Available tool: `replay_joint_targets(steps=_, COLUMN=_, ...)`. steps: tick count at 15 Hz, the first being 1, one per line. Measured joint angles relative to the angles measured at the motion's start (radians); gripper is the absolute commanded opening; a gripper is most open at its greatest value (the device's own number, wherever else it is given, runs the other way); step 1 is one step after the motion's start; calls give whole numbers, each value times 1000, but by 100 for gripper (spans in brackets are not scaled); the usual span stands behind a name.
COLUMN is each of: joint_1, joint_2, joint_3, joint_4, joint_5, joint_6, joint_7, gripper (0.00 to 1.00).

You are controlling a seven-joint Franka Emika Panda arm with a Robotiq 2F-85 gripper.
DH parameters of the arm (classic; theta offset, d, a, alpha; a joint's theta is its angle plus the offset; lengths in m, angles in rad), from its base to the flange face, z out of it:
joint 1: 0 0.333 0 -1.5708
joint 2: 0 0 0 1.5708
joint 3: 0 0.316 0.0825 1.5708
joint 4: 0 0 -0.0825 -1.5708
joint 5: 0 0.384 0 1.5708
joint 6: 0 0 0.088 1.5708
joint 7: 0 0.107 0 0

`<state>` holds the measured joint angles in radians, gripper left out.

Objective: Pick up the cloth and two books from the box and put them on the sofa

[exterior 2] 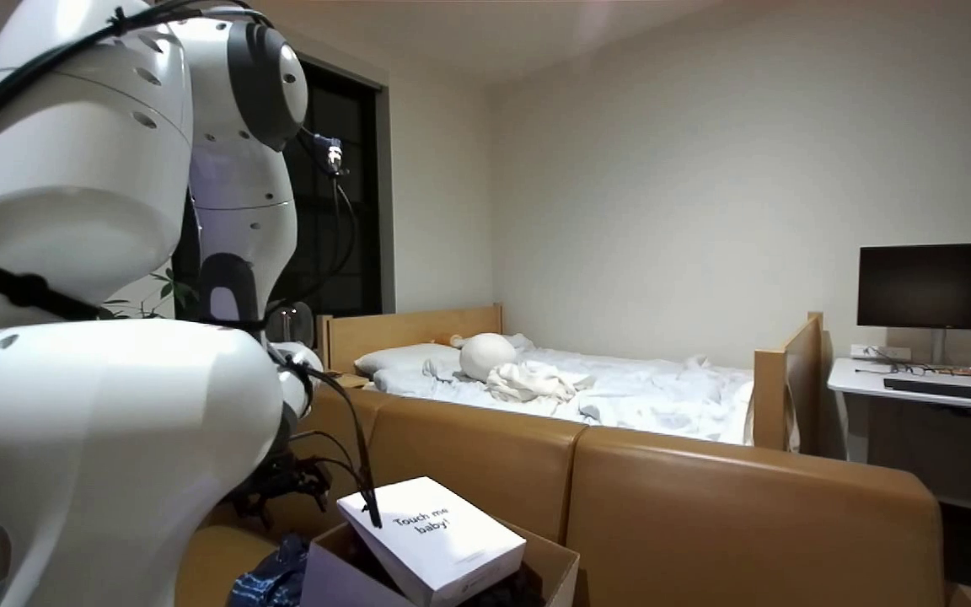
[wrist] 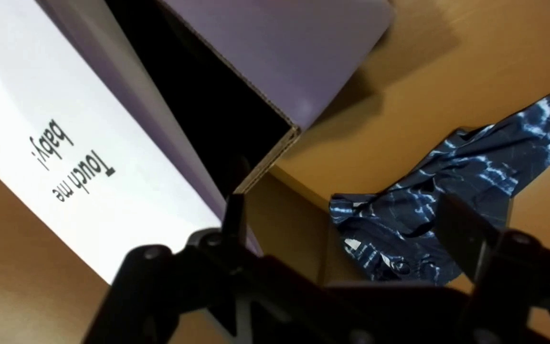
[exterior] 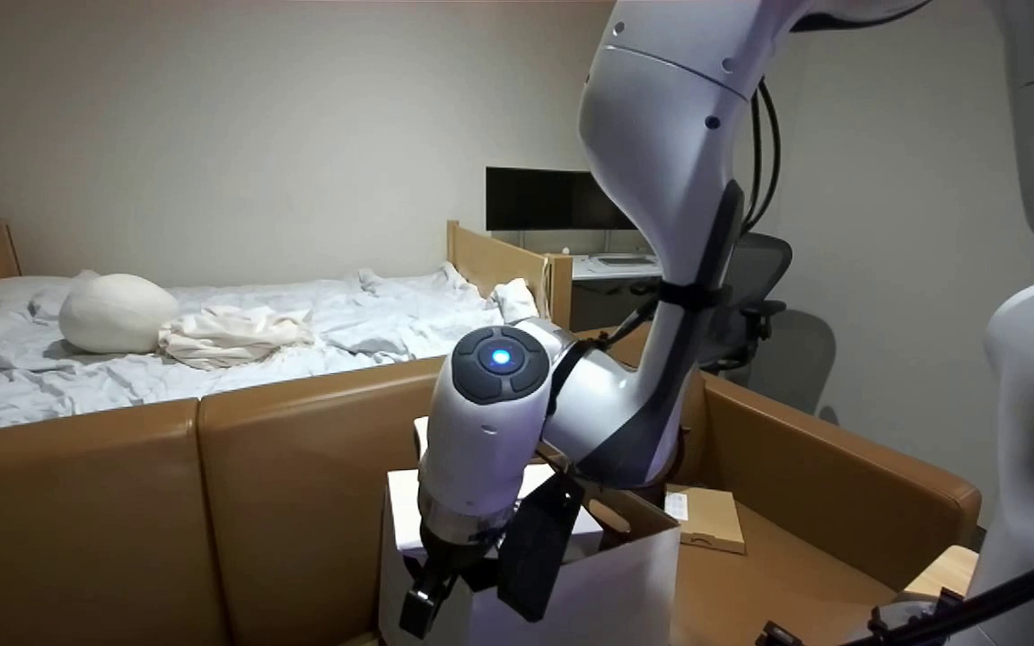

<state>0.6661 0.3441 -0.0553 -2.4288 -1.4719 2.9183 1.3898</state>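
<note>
fingers [wrist: 233,217] of our gripper [wrist: 342,215] are spread wide in the wrist view, one toward seven o'clock and one toward four, and we hold nothing between them. as we judge it, the task is only partly done. the navy tie-dye garment [wrist: 470,174], which we take to be the task's cloth, lies crumpled on the tan-brown leather sofa [exterior: 77,520], outside the white cardboard box [wrist: 294,52]; from the middle of the wrist view it is between three and four o'clock, with the box wall at twelve. so we count its move as made.

what is left is clearest at nine o'clock: a white carton [wrist: 103,191] printed "touch me baby!", which leans tilted in the mouth of the box, its upper part above the rim. we see nothing that is plainly a book, but this carton likely counts as one of the two books, and it has yet to reach the sofa. in an exterior view a flat brown cardboard carton [exterior: 712,520] rests on the sofa seat, toward two o'clock from the box; it may be the other book, already set out, though we cannot be sure. the box is mostly dark inside, and we cannot tell whether more fabric lies under the white carton.
</note>
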Motion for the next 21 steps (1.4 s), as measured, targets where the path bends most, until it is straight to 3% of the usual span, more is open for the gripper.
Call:
replay_joint_targets(steps=4, joint_1=32, joint_2=1, joint_3=-37, joint_4=57, joint_5=-342, joint_6=-10, joint_7=277, gripper=100)
replay_joint_targets(steps=7, joint_1=30, joint_2=16, joint_3=-31, joint_4=66, joint_5=-580, joint_6=-37, joint_7=478, gripper=100)
replay_joint_targets(steps=10, joint_1=26, joint_2=51, joint_3=-1, joint_4=61, joint_5=-822, joint_6=-135, joint_7=684, gripper=100)
replay_joint_targets(steps=13, joint_1=-135, joint_2=94, joint_3=194, joint_4=41, joint_5=-969, joint_6=-360, joint_7=771, gripper=100)
replay_joint_targets(steps=15, joint_1=-233, joint_2=135, joint_3=282, joint_4=38, joint_5=-1021, joint_6=-475, joint_7=772, gripper=100)
replay_joint_targets(steps=20, joint_1=-353, joint_2=241, joint_3=329, joint_4=48, joint_5=-1103, joint_6=-623, joint_7=732, gripper=100)
replay_joint_targets(steps=21, joint_1=-368, joint_2=252, joint_3=336, joint_4=55, joint_5=-1112, joint_6=-638, joint_7=731, gripper=90)
